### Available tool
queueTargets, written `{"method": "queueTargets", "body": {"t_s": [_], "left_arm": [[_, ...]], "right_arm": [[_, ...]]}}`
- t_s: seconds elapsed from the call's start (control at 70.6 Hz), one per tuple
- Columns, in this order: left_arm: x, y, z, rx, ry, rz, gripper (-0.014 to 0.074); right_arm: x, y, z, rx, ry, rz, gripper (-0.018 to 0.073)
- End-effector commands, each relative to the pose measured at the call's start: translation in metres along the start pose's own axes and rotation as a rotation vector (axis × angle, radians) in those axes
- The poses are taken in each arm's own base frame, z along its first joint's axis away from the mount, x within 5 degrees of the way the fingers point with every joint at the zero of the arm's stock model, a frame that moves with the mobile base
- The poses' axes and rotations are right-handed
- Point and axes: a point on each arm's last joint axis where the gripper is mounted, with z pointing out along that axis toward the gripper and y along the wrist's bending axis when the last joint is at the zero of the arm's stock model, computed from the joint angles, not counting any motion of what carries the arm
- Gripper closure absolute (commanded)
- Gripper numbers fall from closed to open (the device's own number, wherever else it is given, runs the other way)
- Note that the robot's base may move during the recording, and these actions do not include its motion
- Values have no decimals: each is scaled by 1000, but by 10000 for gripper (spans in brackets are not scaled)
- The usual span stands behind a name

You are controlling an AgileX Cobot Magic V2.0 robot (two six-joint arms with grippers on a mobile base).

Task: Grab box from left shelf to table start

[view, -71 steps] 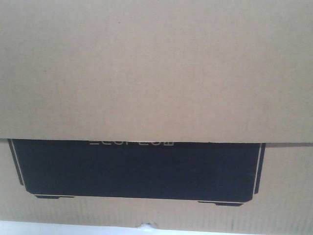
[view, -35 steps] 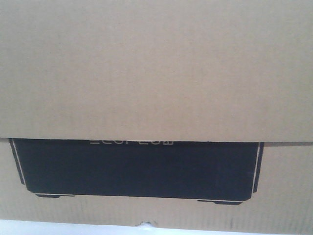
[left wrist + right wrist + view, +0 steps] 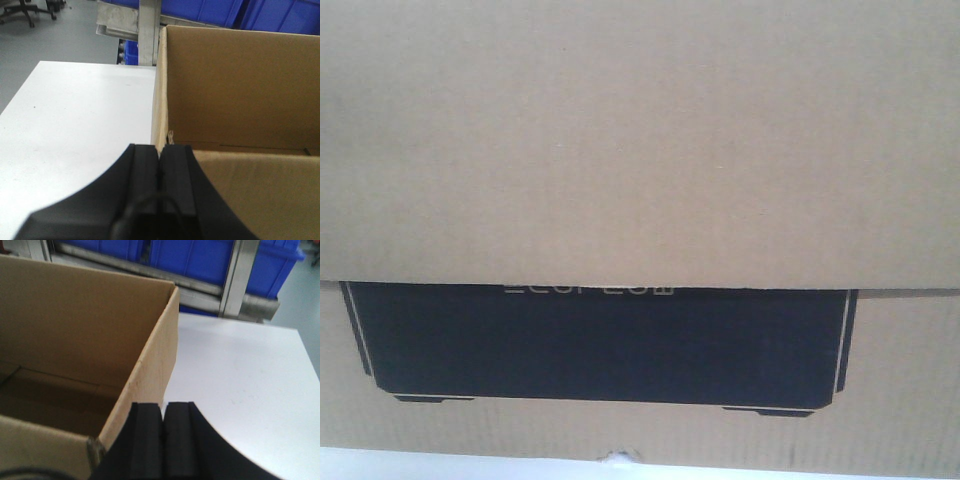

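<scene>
The brown cardboard box (image 3: 640, 150) fills the front view, its black printed panel (image 3: 600, 345) low in the frame. The box is open-topped in the left wrist view (image 3: 240, 100) and the right wrist view (image 3: 75, 325). My left gripper (image 3: 159, 150) is shut on the box's left wall, whose top edge runs into the jaws. My right gripper (image 3: 163, 407) is shut on the box's right wall. The white table (image 3: 75, 125) lies under and to the left of the box, and also to its right (image 3: 240, 375). The metal shelf rail (image 3: 150, 272) stands beyond the table.
Blue bins (image 3: 200, 257) sit on the shelf behind the box. A metal shelf upright (image 3: 149, 30) stands at the table's far edge, another on the right (image 3: 237, 275). Grey floor and an office chair (image 3: 25, 10) lie at the far left. A thin white strip (image 3: 420, 465) shows under the box.
Almost nothing. In the front view the box and its black panel sit a few pixels higher than a second ago.
</scene>
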Motion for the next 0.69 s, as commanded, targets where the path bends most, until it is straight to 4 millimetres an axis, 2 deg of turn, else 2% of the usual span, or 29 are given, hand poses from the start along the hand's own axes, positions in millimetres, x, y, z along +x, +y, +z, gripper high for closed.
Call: {"method": "queueTargets", "body": {"t_s": [0.0, 0.099, 0.227, 0.68], "left_arm": [[-4, 1, -11, -4, -177, -9, 700], [6, 1, -17, -5, -228, -8, 700], [17, 2, -17, -3, -228, -14, 700], [18, 2, -17, -2, -213, -14, 700]], "right_arm": [[0, 0, -11, -3, -177, -15, 502], [18, 0, -15, -5, -204, -15, 502], [29, 0, -13, -5, -199, -16, 502], [30, 0, -12, -5, -191, -15, 502]]}}
